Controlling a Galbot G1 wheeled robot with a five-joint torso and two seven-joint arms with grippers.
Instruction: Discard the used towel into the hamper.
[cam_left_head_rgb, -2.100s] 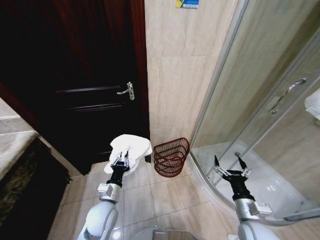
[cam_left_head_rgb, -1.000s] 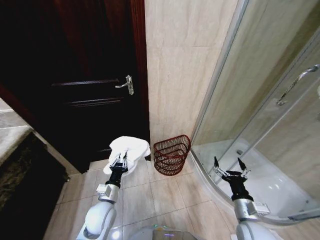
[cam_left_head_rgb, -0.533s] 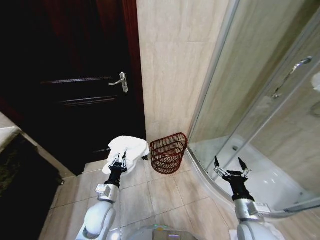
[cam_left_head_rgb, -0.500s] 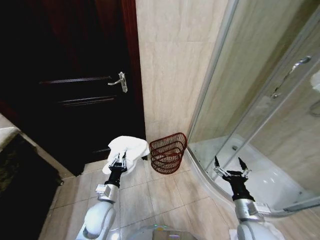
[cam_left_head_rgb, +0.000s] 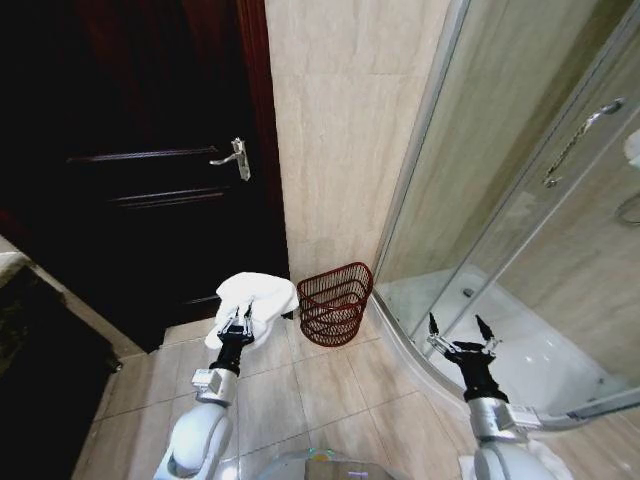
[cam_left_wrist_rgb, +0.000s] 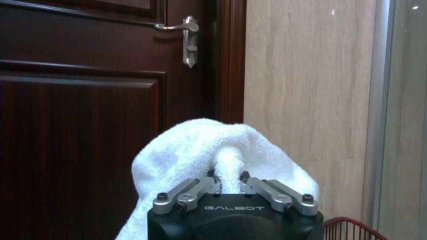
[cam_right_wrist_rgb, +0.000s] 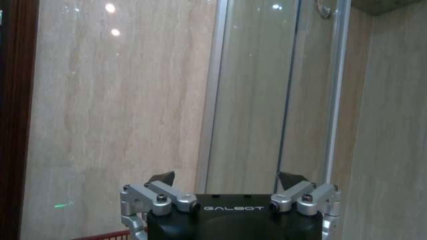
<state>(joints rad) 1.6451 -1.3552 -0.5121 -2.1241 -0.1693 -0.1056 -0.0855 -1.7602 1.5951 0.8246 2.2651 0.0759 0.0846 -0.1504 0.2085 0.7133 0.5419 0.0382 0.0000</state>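
A white towel hangs bunched from my left gripper, which is shut on it above the floor tiles. In the left wrist view the towel drapes over the shut fingers, with the door behind. The hamper, a dark red-brown wire basket, stands on the floor against the beige wall, just right of the towel and apart from it. Its rim shows at a corner of the left wrist view. My right gripper is held open in front of the shower, holding nothing, its fingers spread wide.
A dark wooden door with a metal handle is on the left. A glass shower enclosure with a curved threshold fills the right. A dark counter edge sits at the far left. Beige floor tiles lie ahead.
The whole head picture has shifted: door, handle and hamper slid slightly left, so the camera moved. Both grippers hold their poses; the towel stays in the left one.
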